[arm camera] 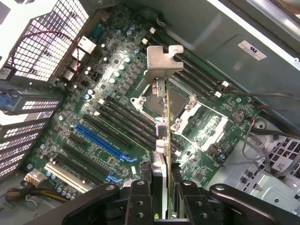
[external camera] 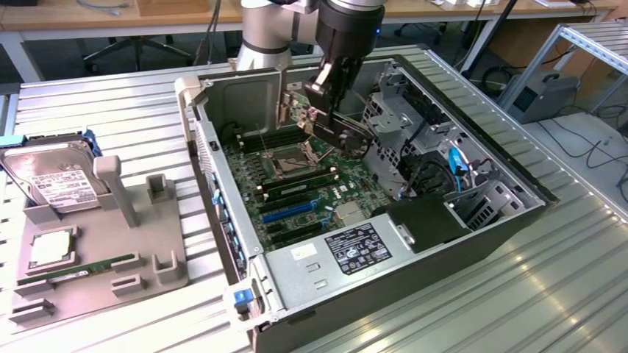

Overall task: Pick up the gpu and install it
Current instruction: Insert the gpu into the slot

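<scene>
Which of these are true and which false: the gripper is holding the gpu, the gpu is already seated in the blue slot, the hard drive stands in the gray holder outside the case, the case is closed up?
1. The gripper is shut on the gpu. True.
2. The gpu is seated in the blue slot. False: that slot is empty, and the card is held up over the motherboard, bracket end away from the gripper.
3. The hard drive stands in the gray holder outside the case. True.
4. The case is closed up. False: its side is open and the motherboard is exposed.
</scene>
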`<move>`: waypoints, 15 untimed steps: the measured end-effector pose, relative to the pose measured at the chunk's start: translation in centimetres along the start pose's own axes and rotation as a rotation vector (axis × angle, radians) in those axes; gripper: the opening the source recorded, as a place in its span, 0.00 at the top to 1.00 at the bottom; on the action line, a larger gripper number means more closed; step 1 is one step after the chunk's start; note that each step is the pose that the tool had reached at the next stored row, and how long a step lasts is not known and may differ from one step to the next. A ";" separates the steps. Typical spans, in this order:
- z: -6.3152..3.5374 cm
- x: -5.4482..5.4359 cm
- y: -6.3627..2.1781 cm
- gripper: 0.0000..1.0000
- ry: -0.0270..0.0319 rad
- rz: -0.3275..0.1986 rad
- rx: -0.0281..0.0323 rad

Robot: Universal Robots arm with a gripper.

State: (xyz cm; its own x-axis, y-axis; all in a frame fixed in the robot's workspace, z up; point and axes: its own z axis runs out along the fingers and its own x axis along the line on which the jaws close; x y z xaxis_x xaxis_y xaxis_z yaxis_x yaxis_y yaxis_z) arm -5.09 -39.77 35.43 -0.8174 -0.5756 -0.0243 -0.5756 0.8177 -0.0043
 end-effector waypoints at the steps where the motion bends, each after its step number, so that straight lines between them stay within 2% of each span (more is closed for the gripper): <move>1: 0.00 0.0 0.00 0.73 -0.0001 -0.005 -0.0002; 15: 0.00 0.0 0.00 0.73 -0.0003 -0.067 -0.0016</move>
State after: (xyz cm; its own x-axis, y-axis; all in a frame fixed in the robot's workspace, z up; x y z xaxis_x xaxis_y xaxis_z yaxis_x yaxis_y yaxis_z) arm -5.09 -39.76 35.43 -0.7772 -0.6288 -0.0243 -0.6289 0.7774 -0.0043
